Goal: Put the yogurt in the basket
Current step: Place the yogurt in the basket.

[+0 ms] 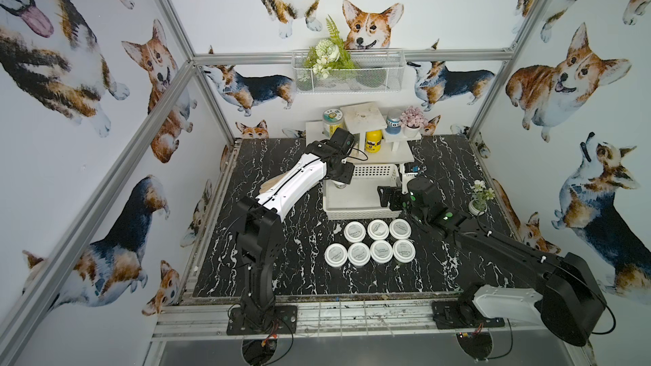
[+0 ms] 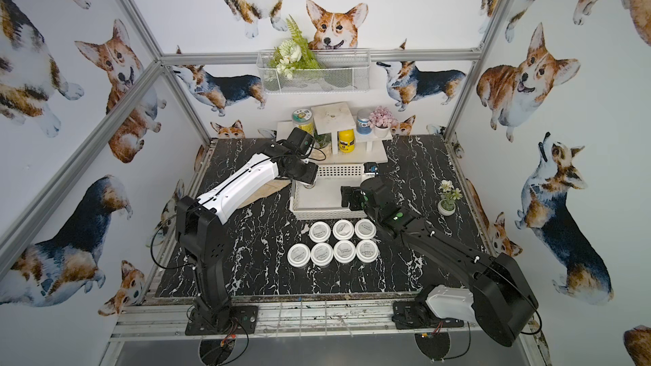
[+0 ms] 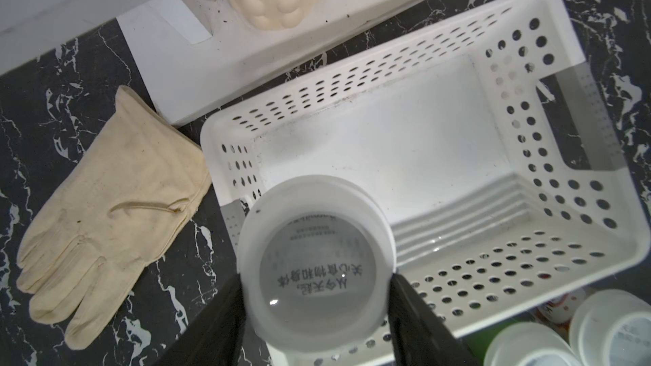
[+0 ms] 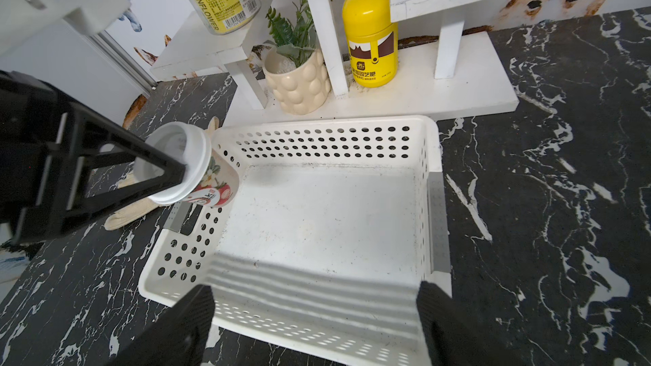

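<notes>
Jaws of the left gripper [image 3: 315, 290] are clamped on the lid of 1 yogurt jar [image 4: 197, 160], tilted above the rim at the left end of the white perforated basket [image 4: 317, 213]; those of the right gripper [image 4: 313, 325] gape wide, holding nothing, over the basket's front right; nearest me, 7 more yogurt jars [image 1: 381, 251] sit in rows of 4 and 3 just in front of the basket; a cream glove [image 3: 105, 220] lies beside its left end; behind stands a white shelf [image 4: 422, 96] with a yellow bottle [image 4: 370, 33].
</notes>
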{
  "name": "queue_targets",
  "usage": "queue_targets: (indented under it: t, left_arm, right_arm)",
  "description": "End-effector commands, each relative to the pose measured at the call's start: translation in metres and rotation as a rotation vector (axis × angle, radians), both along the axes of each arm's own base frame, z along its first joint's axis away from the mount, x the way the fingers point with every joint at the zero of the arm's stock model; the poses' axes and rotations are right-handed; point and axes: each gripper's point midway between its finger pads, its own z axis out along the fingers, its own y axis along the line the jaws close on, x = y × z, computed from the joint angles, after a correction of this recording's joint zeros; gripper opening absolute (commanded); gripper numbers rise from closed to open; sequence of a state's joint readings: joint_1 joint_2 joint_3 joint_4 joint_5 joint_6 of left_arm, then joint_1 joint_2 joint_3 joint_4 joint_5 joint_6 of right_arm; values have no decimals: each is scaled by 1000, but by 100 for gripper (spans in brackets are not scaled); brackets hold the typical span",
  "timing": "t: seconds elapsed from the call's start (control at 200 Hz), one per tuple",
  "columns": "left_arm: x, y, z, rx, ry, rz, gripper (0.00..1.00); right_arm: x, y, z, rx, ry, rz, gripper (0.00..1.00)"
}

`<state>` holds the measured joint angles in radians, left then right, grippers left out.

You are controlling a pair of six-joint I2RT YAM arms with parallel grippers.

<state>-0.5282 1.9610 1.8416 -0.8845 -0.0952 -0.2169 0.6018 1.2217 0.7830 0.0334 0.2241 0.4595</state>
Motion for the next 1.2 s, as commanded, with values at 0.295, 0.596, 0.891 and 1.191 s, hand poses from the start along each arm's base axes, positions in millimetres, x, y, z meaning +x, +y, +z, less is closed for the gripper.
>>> queue_targets:
  t: [0.295, 0.596, 0.891, 1.191]
  left_arm:
    - [33, -11, -57, 17, 19, -9, 64]
    - [40, 10, -66, 17, 15, 34, 63]
    - [46, 15, -71, 9, 7, 57, 64]
    - [50, 20, -70, 13, -7, 75, 66]
  right_arm:
    - [3, 3, 2, -18, -2, 12, 95]
    - [3, 3, 2, -18, -1, 13, 95]
    - [3, 4, 1, -18, 1, 16, 96]
    - [4, 5, 0, -20, 4, 16, 95]
